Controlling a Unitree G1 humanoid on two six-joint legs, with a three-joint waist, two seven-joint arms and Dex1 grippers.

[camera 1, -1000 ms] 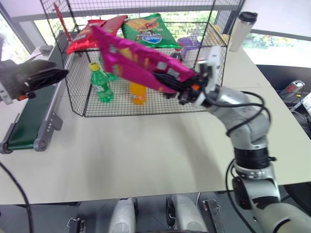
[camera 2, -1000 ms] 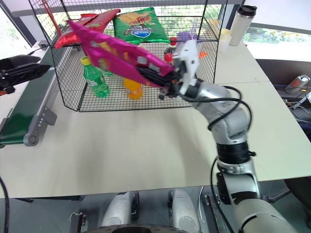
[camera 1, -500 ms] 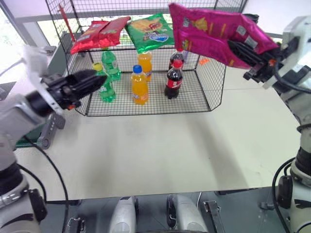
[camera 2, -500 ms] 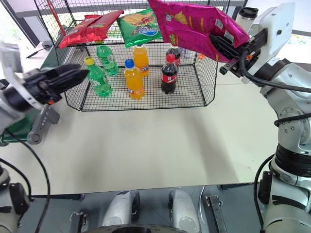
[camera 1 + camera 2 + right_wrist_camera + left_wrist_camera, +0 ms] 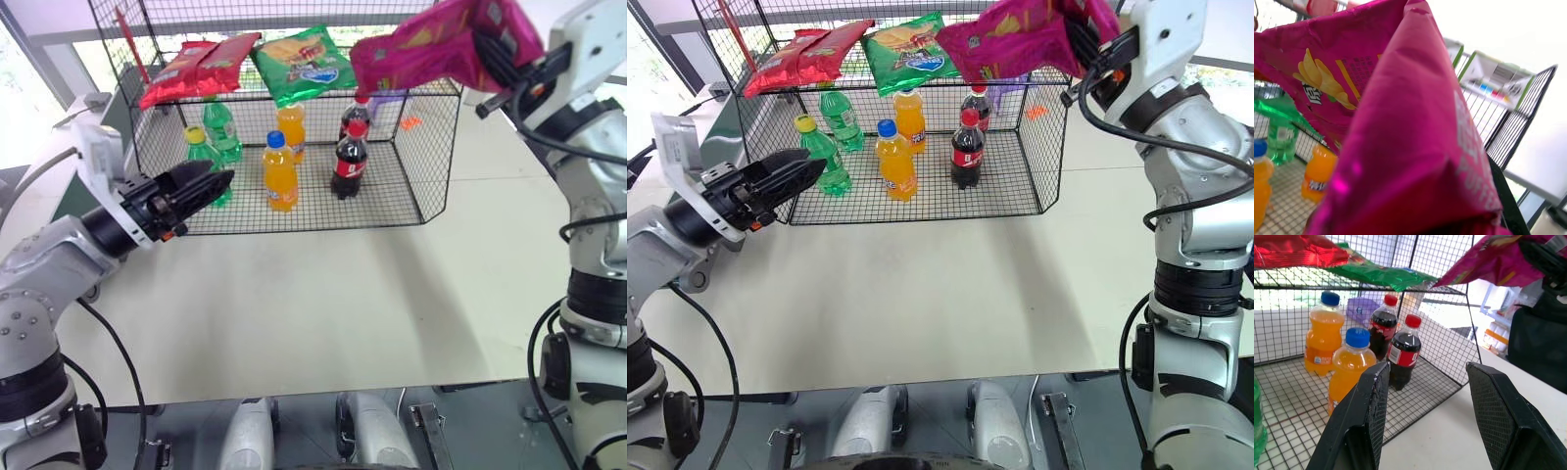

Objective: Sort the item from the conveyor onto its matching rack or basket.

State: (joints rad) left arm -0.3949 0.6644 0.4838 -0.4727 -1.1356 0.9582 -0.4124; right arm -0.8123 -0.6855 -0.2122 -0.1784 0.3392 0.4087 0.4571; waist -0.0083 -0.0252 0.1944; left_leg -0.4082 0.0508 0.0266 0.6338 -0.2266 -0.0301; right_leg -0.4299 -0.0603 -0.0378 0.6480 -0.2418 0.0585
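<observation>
Item: magenta-pink snack bag (image 5: 431,49) with a yellow chip picture, held in the air above the right end of the rack's upper tier, tilted, its free end hanging toward the green snack bag
Right gripper (image 5: 500,61): clamped tight on one end of the magenta-pink snack bag, raised at the upper right of the head views
Left gripper (image 5: 789,174): fingers parted with a moderate gap and nothing between them, pointing toward the rack's lower tier from the left, above the tabletop
Rack (image 5: 1048,147): black wire-grid, two tiers, standing on the tabletop
Upper tier: two red snack bags (image 5: 191,67) at the left, green snack bag (image 5: 304,61) beside them near the middle
Lower tier: two green bottles (image 5: 828,137) at the left, two orange bottles (image 5: 896,157) in the middle, two cola bottles (image 5: 351,157) with red caps to the right, all upright
Purple object (image 5: 1360,308): low behind the bottles at the back of the lower tier, kind unclear
Tabletop (image 5: 323,304): pale, bare in front of the rack
</observation>
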